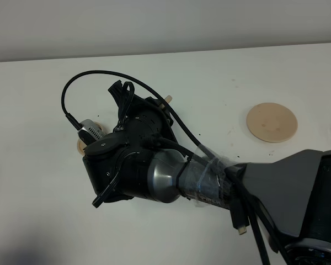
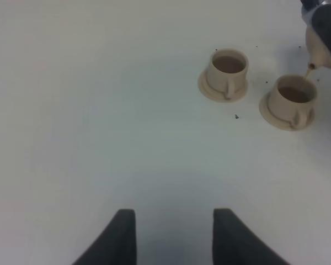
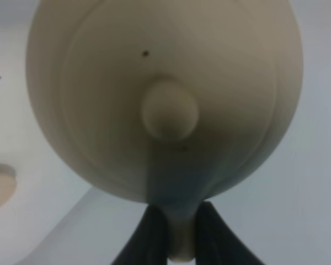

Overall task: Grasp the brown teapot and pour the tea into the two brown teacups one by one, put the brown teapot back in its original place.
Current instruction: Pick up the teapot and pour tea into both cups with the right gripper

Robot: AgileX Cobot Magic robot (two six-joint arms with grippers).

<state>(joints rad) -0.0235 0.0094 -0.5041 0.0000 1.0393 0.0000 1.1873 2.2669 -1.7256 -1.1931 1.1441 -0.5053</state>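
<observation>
The brown teapot fills the right wrist view, lid knob facing the camera. My right gripper is shut on its straight handle. In the left wrist view the teapot hangs tilted, with its spout just above the rim of one teacup. The other teacup stands beside it. Each cup sits on a small saucer and looks dark inside. My left gripper hovers open and empty over bare table, well short of the cups. The wide tan saucer lies bare at the right. In the exterior high view the teapot and cups are hidden.
My right arm reaches across the white table to the left and hides the cups in the exterior high view. Only a sliver of a small saucer peeks out beside it. A cable loops above the wrist.
</observation>
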